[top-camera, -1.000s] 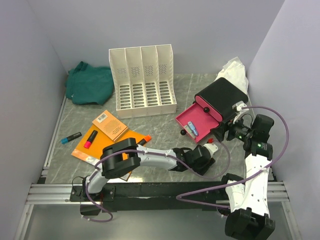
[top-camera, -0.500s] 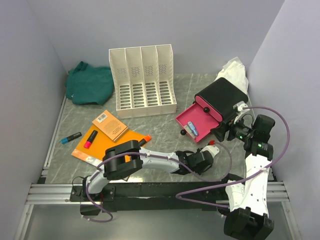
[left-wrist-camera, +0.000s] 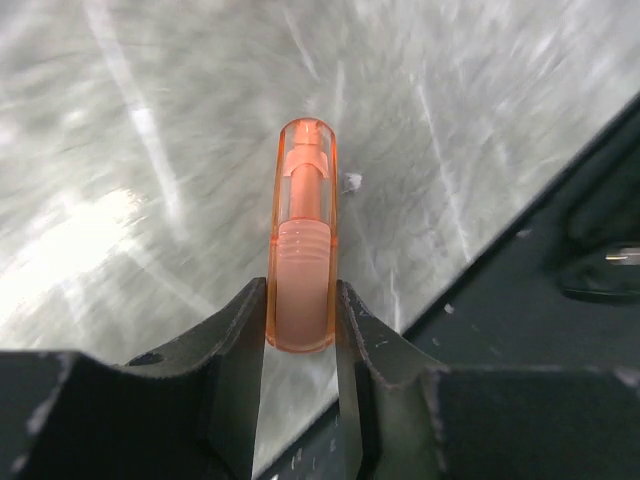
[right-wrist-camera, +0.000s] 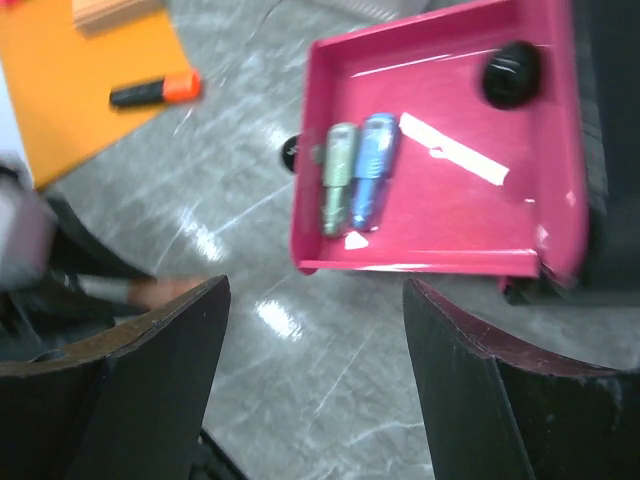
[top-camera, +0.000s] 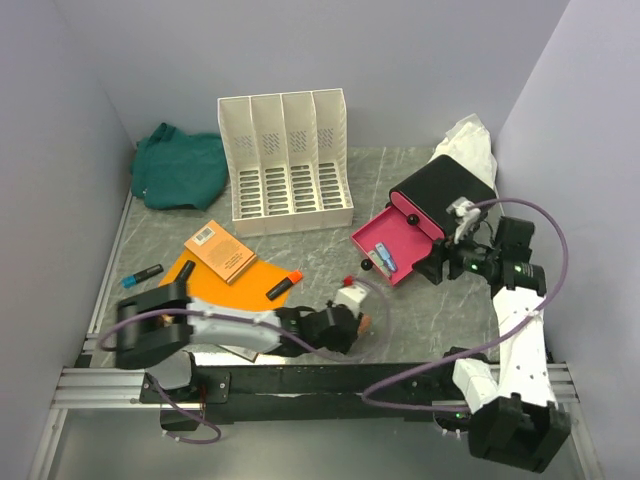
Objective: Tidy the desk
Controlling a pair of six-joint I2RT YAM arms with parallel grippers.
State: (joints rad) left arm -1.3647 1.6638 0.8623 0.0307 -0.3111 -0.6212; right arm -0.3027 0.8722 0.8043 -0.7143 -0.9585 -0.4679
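Tabletop (top-camera: 320, 255), dark veined stone, filling the lavender-walled bay under both arms. Left jaws clamped on orange-capped pen (left-wrist-camera: 300, 260) near front edge. Right jaws wide, empty, facing pink drawer (right-wrist-camera: 440, 190). Advisable: grip firm, carry level, release low inside drawer.

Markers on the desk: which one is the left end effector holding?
The translucent orange marker, pinched in the left end effector. The black orange-capped marker lies on the orange folder; the green marker and blue marker sit in the pink drawer.
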